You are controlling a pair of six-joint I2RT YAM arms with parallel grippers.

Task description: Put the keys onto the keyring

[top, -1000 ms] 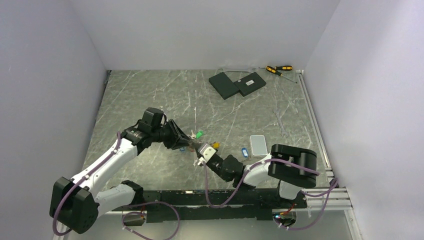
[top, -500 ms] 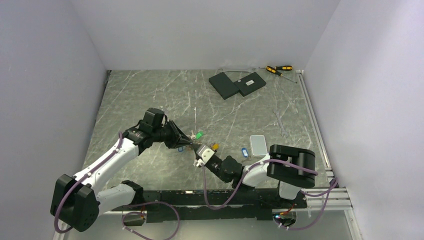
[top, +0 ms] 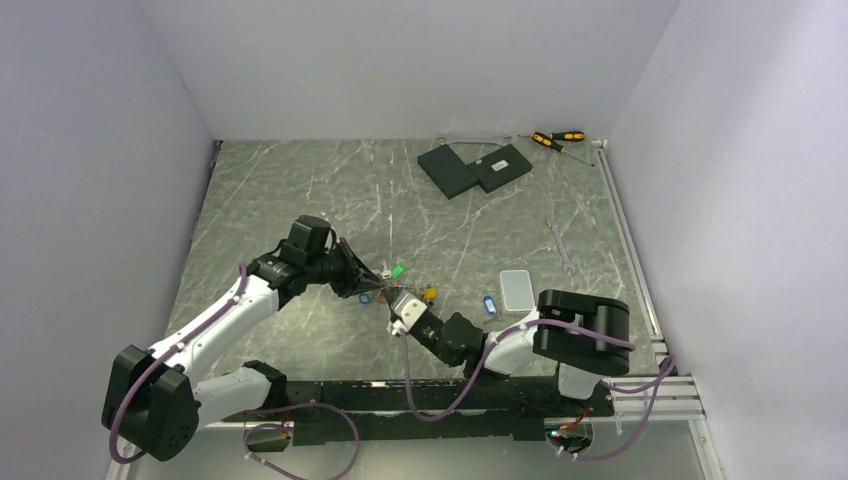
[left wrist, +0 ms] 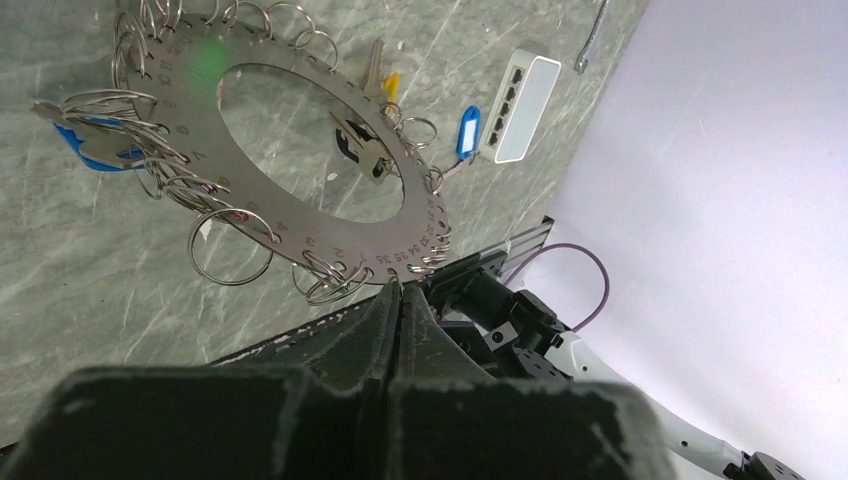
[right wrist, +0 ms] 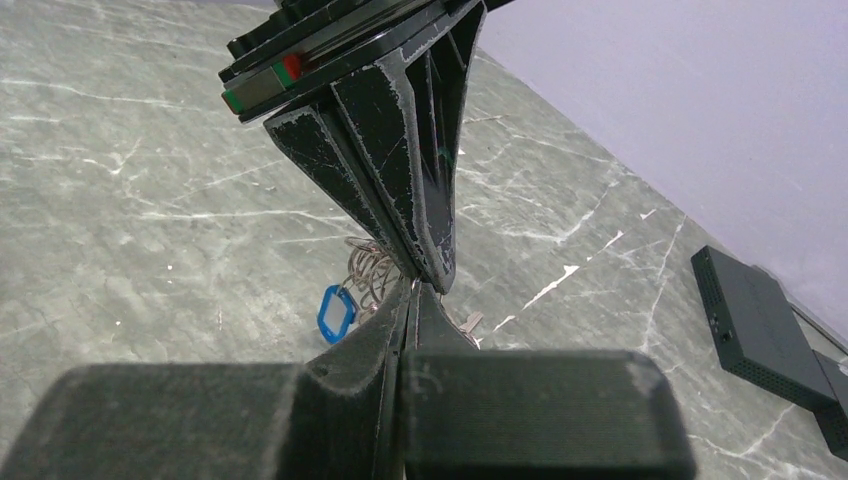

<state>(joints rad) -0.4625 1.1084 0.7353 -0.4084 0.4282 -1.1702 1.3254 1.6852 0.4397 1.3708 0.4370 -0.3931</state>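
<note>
— Keyring (left wrist: 300,228) whereabouts, please?
— Near the middle of the bench (top: 300,190), between the two hands. It was a flat metal ring with small wire loops threaded all round its edge.
— Anything hanging on those loops?
— A blue tag (left wrist: 95,148) hung among the loops on the side near the left hand.
— And the loose keys?
— A yellow-headed key (left wrist: 390,85) lay just past the ring's rim. A blue-tagged key (left wrist: 465,132) lay on the bench just beside a pale box (left wrist: 520,95). A green tag (top: 398,269) showed close to the ring in the overhead view.
— How was the left hand (left wrist: 400,292) set?
— Its fingers were pressed fully together, tips right at the ring's near rim, pinching it. The left arm stretched forward and rightward from its base, wrist angled down toward the bench.
— The right hand (right wrist: 413,300)?
— Its fingers were closed tight too, tips meeting the left hand's tips. Whether it gripped the ring or anything else, I could not tell, since its own camera saw only some loops and the blue tag past the fingertips. The right arm lay low, reaching leftward along the near side of the bench.
</note>
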